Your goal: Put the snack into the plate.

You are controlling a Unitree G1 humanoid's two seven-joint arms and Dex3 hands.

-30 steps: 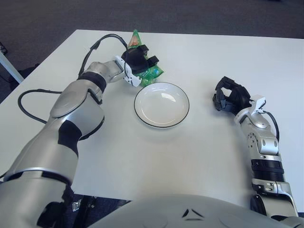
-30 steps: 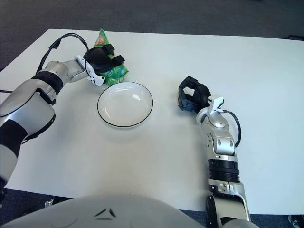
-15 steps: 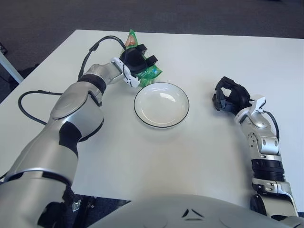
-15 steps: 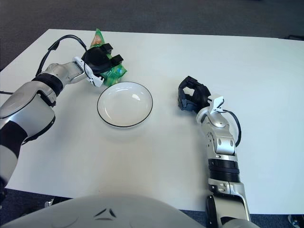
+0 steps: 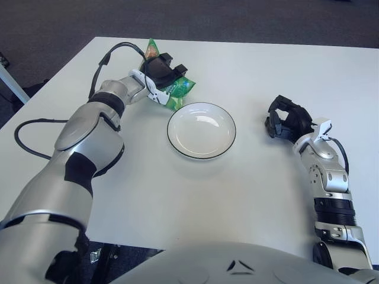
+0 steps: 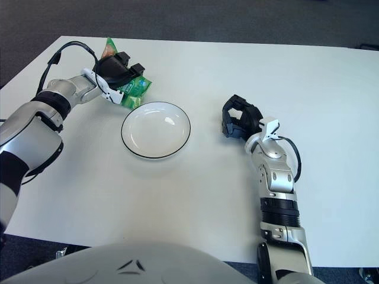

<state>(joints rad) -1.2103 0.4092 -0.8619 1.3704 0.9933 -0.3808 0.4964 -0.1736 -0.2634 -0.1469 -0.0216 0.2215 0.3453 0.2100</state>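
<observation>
Shifted leftward and up from its earlier spot, the green snack [image 5: 173, 87] is held pinched in the left hand [image 5: 159, 71] beside the empty plate [image 5: 201, 130], transfer still pending, while the right hand [image 5: 285, 121], fingers curled on nothing, is kept right of it.

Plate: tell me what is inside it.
Nothing shows inside the plate; its whole white bowl is in view. The snack is in the left hand, beyond the rim. The right hand shows right of it.
</observation>
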